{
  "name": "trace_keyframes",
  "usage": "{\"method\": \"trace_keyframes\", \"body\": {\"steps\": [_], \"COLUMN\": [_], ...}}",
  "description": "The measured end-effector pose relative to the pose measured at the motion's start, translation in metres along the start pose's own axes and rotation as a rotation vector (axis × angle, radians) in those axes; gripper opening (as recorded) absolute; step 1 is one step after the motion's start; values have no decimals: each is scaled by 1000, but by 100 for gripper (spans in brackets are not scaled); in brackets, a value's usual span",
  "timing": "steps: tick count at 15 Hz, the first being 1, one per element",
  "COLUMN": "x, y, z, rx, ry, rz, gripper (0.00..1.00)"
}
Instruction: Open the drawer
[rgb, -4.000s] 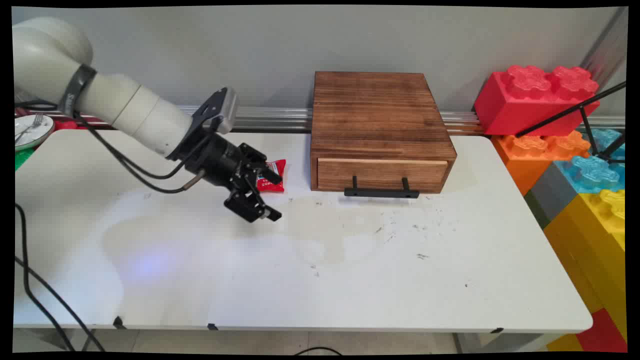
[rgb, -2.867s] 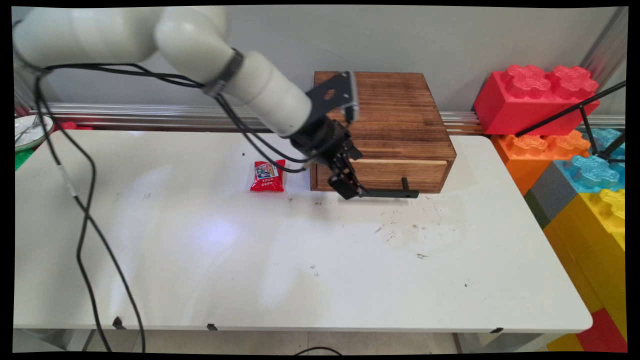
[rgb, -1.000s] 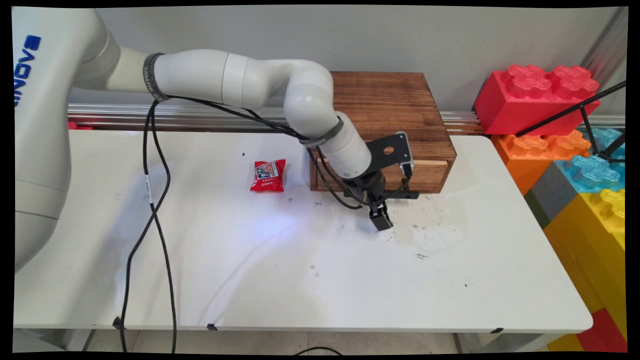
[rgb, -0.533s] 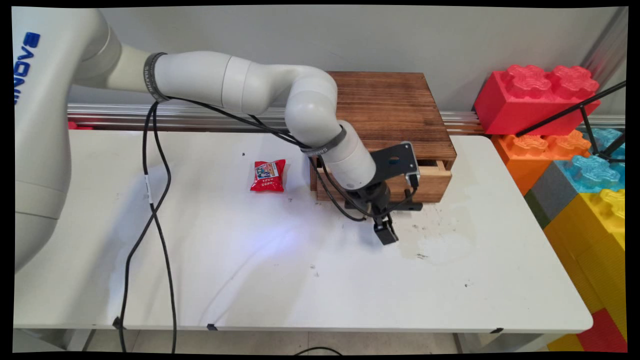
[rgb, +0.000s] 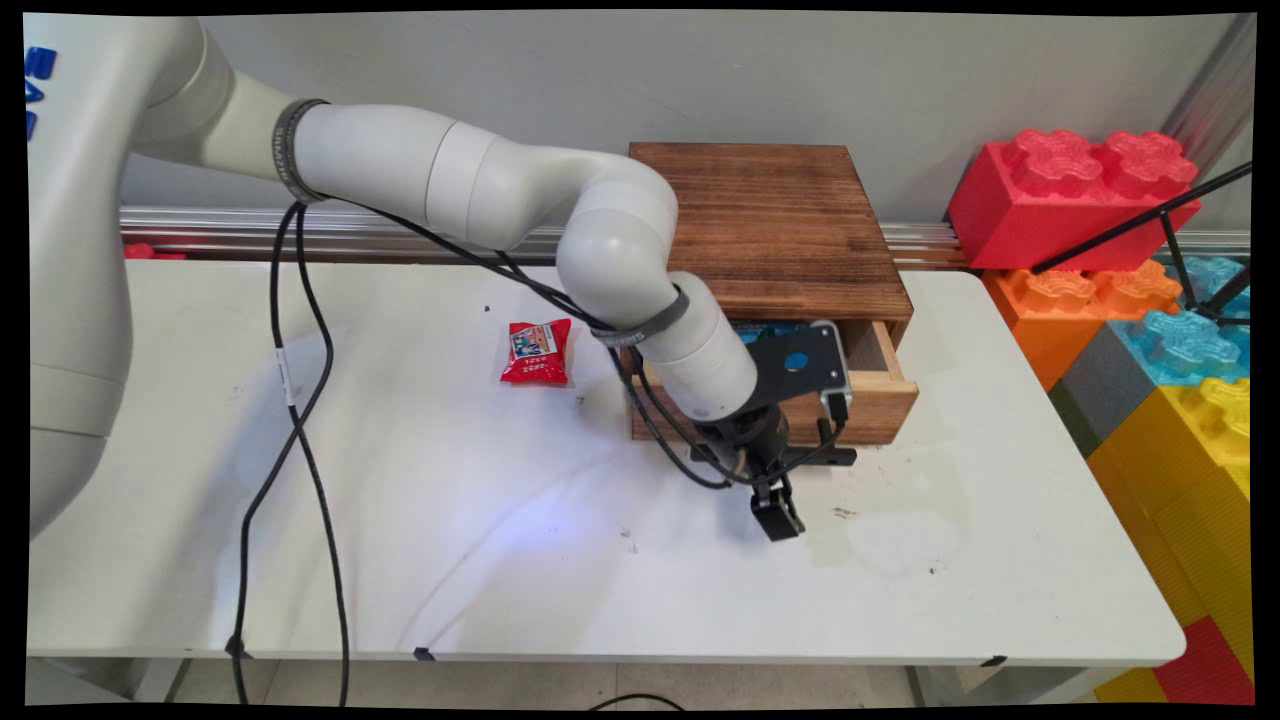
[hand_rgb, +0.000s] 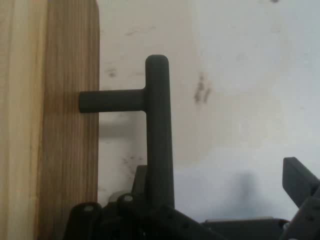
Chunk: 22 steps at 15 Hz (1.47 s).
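A wooden box stands at the table's back, and its drawer is pulled partly out toward the near side. Something blue shows inside the drawer. My gripper hangs down at the drawer's black bar handle. In the hand view the handle runs up beside the wooden drawer front. One finger sits behind the bar, next to the wood, and the other finger stands well off to the right. The gripper is open, hooked on the handle rather than clamping it.
A small red snack packet lies on the white table left of the box. Large toy bricks, red, orange, blue and yellow, are stacked along the right edge. Black cables hang from the arm over the table's left part.
The gripper came from the red packet across to the drawer handle. Over the last second it moved toward the near side, and the drawer slid out with it.
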Motion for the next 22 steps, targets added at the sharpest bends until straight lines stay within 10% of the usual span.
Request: {"method": "trace_keyframes", "body": {"steps": [22], "x": [6], "y": [115], "z": [-16], "rx": [-133], "ry": [47], "rz": [88], "gripper": [100]}}
